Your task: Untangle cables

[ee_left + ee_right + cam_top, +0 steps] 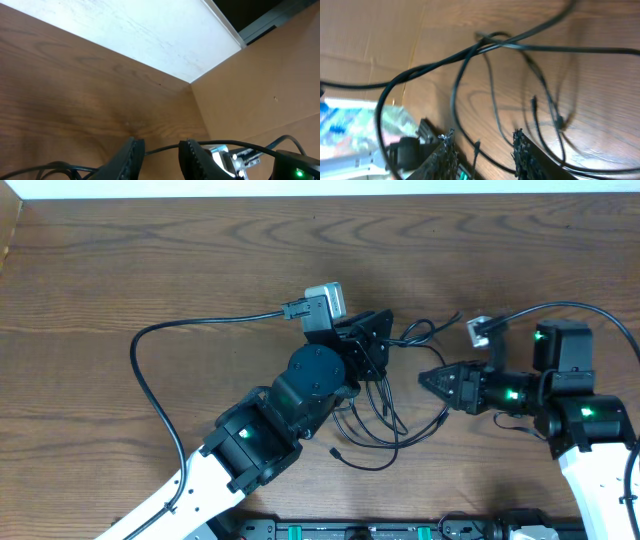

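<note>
Cables (452, 97) black; table (150, 270) brown, wood-grained; left arm (305, 385) black, white lower link, green light

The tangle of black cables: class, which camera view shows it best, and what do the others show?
The overhead view: it takes in the whole tangle of black cables. The right wrist view shows only blurred crossing strands close up; the left wrist view shows only thin strands along its bottom edge.

Left hand (161, 145) parted, black cable (167, 148) crossing between
</note>
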Action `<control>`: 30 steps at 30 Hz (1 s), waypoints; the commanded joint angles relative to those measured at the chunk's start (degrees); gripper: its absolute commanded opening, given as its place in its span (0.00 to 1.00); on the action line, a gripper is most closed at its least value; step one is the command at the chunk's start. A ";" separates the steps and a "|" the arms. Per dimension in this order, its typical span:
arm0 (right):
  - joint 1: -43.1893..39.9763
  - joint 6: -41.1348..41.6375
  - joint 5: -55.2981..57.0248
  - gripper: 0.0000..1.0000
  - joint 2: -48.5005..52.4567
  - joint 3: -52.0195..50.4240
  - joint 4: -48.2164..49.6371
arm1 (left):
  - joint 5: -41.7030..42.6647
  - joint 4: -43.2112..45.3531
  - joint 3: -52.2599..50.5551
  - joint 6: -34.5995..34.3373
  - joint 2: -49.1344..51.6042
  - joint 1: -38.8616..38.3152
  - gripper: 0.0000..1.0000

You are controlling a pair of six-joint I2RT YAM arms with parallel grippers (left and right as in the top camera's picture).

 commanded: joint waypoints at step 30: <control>23.04 25.66 44.15 0.01 17.53 -0.44 18.16 | 0.79 5.95 0.52 -1.86 -4.44 2.67 0.08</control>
